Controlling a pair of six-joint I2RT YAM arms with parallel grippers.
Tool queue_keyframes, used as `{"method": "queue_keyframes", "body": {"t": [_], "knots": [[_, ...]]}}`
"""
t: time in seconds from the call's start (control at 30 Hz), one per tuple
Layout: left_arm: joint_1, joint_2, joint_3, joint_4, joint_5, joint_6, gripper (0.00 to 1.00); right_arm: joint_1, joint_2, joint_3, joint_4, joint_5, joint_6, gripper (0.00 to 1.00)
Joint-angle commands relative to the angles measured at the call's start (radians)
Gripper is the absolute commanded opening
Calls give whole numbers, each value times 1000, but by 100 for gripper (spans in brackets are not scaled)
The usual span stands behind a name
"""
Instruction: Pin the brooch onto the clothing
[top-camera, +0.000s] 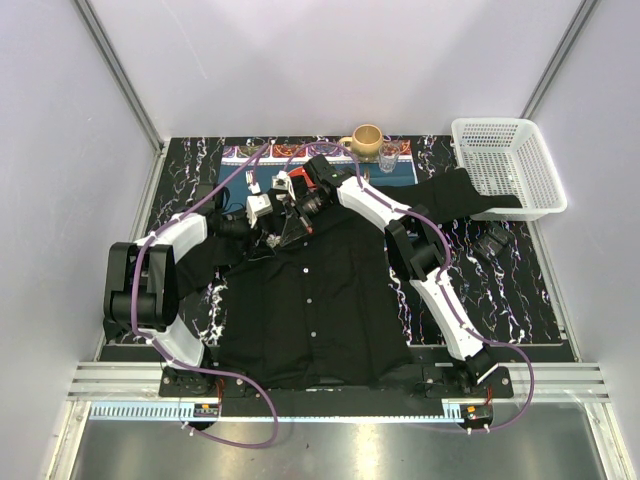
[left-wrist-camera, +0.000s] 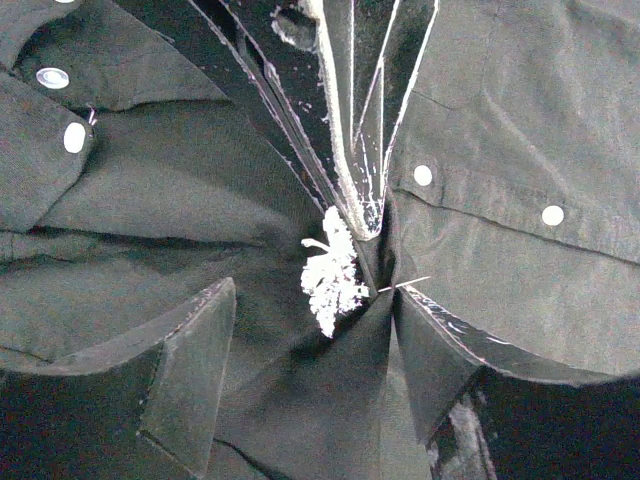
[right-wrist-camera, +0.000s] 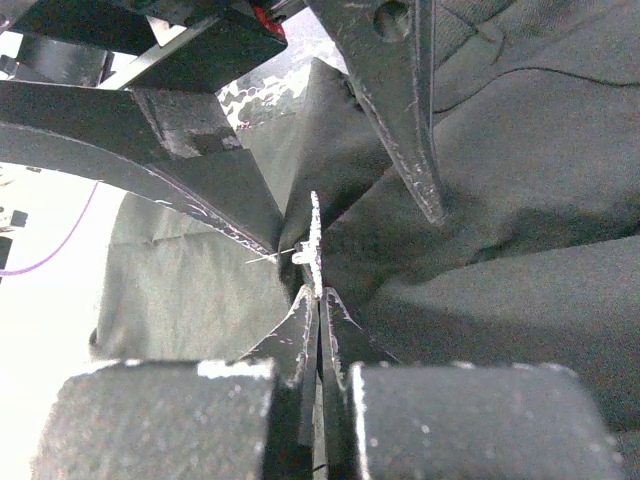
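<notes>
The black shirt (top-camera: 310, 310) lies flat on the table, collar at the far end, white buttons down the front. Both grippers meet over its collar area. My right gripper (right-wrist-camera: 318, 295) is shut on the whitish brooch (right-wrist-camera: 316, 245), held edge-on against a raised fold of cloth. In the left wrist view the brooch (left-wrist-camera: 330, 272) shows flat-on, its thin pin (left-wrist-camera: 405, 285) sticking out to the right, with the right gripper (left-wrist-camera: 365, 225) reaching in from above. My left gripper (left-wrist-camera: 315, 298) is open, its fingers straddling the fold and the brooch. The shirt cloth (left-wrist-camera: 520, 260) fills that view.
A white mesh basket (top-camera: 505, 165) stands at the back right, with the shirt's right sleeve reaching to it. A yellow mug (top-camera: 366, 140) and a glass (top-camera: 389, 155) stand on a blue mat at the back. The table is dark marble.
</notes>
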Motion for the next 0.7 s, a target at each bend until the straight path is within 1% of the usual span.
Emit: {"method": "queue_keyframes", "body": {"t": [0.0, 0.03, 0.13, 0.23, 0.33, 0.4, 0.67], "knots": [[4, 3, 40, 35, 7, -17, 65, -3, -65, 39, 17, -44, 12, 0], [6, 4, 43, 35, 6, -19, 62, -2, -65, 39, 15, -40, 10, 0], [19, 15, 76, 24, 17, -51, 60, -2, -65, 40, 14, -38, 10, 0], [39, 27, 107, -5, 59, -83, 58, -2, -62, 43, 15, -38, 10, 0], [41, 43, 132, -9, 78, -128, 52, -3, -63, 45, 17, -38, 7, 0], [41, 50, 138, -31, 90, -123, 49, -3, -66, 45, 14, -37, 7, 0], [41, 61, 129, -75, 106, -89, 45, -2, -74, 36, 15, -40, 2, 0]]}}
